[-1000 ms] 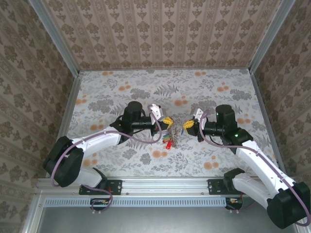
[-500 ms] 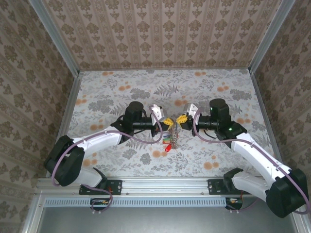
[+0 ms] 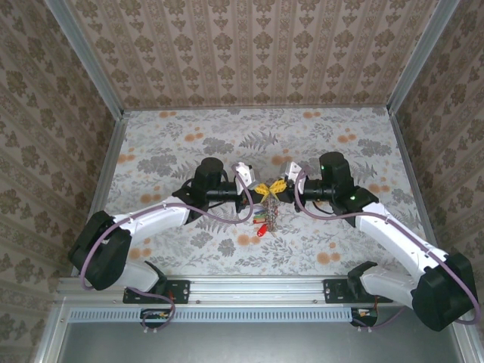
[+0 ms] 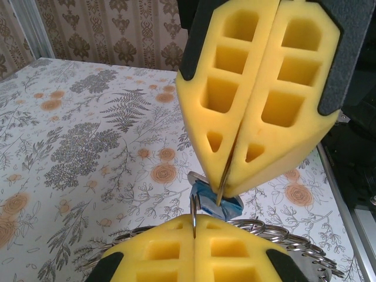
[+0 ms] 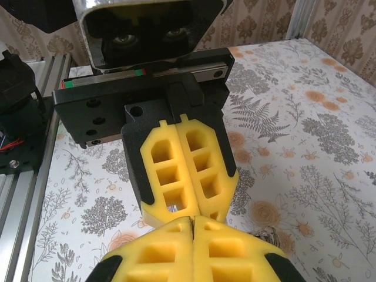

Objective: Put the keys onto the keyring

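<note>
1. The left hand (image 4: 195, 226), at the bottom of its wrist view, is pressed shut on a thin wire loop of the keyring (image 4: 282, 238).
2. The right hand (image 4: 226, 187) reaches down from the upper right of that view. It is clamped on a small key (image 4: 197, 177) with a blue tag (image 4: 214, 204).
3. In the top view both hands meet tip to tip at frame centre. The keyring's bunch shows just below them against the flowered surface (image 3: 189, 144).
</note>
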Controlling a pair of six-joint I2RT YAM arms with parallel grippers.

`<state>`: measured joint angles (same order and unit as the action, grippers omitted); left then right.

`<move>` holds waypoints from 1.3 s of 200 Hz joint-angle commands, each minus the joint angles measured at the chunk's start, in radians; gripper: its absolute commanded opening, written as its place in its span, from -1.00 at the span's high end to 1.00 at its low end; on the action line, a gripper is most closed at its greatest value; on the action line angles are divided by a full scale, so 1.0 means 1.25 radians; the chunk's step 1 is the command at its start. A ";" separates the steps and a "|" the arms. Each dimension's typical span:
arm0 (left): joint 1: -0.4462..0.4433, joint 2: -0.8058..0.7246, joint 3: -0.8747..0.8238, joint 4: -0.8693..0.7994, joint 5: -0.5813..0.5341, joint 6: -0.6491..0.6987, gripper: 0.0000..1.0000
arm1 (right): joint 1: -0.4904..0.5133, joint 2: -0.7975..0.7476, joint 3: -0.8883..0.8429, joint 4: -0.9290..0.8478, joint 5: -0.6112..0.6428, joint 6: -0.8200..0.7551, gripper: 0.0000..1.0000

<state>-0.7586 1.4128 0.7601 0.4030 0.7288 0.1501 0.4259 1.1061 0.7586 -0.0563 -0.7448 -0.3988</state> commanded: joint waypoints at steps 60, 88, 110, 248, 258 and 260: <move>-0.003 -0.005 0.030 0.041 0.021 -0.013 1.00 | 0.035 0.009 0.003 0.029 0.176 -0.032 1.00; -0.003 -0.002 0.030 0.054 0.034 -0.021 1.00 | 0.042 0.005 -0.013 0.049 0.224 -0.029 1.00; -0.003 0.001 0.030 0.062 0.043 -0.027 1.00 | 0.050 0.004 -0.019 0.056 0.263 -0.037 1.00; 0.002 0.012 0.015 0.095 0.033 -0.038 1.00 | 0.040 0.016 0.010 0.016 0.295 0.105 0.90; 0.002 0.013 0.015 0.095 0.032 -0.037 1.00 | 0.037 0.018 0.011 0.006 0.290 0.108 0.85; 0.002 0.012 0.015 0.095 0.032 -0.038 1.00 | 0.037 0.019 0.011 0.005 0.290 0.110 0.84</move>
<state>-0.7444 1.4281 0.7601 0.4561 0.6941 0.1081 0.4931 1.1084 0.7387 -0.0120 -0.4049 -0.3180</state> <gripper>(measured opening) 0.041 0.065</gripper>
